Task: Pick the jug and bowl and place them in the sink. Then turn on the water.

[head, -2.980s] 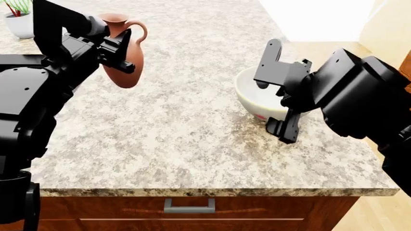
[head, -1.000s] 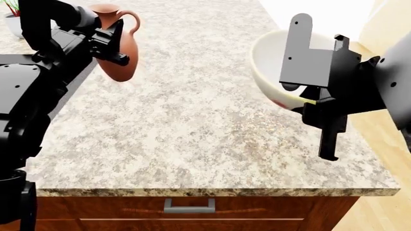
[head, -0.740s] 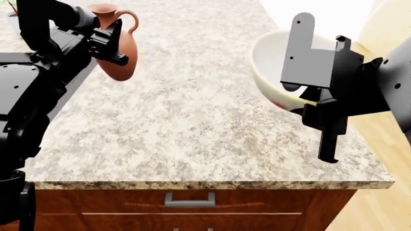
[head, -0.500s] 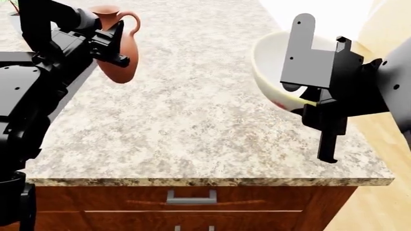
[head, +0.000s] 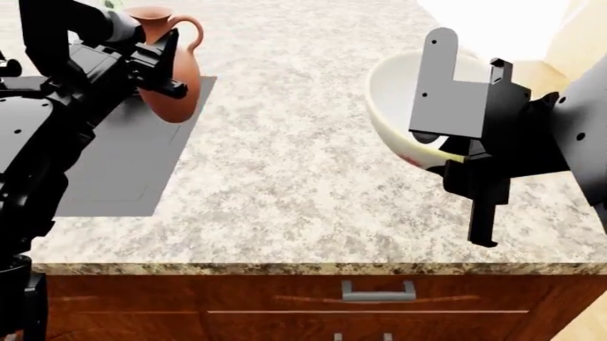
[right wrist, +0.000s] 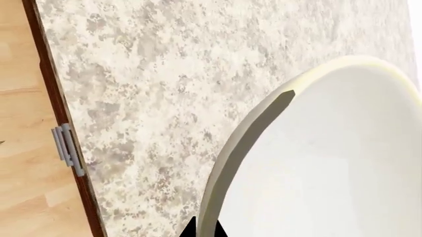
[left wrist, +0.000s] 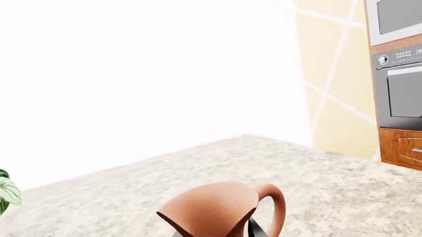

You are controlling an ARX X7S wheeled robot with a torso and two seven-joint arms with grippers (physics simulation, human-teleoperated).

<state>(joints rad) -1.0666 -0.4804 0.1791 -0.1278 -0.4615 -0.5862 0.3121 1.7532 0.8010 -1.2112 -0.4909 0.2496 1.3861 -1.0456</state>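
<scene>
The jug [head: 173, 67] hung in the air, clamped at its belly by the left gripper [head: 156, 67], above the far part of a flat grey panel [head: 133, 160] set in the counter [head: 284, 163]. Only a strip of that panel had shown half a second before; the view had swung left, so the drawer handle [head: 377, 290] sat further right than it had. The jug kept its place against the arm. The bowl [head: 399, 106] was tilted and lifted clear of the counter, its rim pinched by the right gripper [head: 453, 142], much as before. In the left wrist view the jug [left wrist: 221, 210] showed with its loop handle toward the ovens [left wrist: 398, 64].
</scene>
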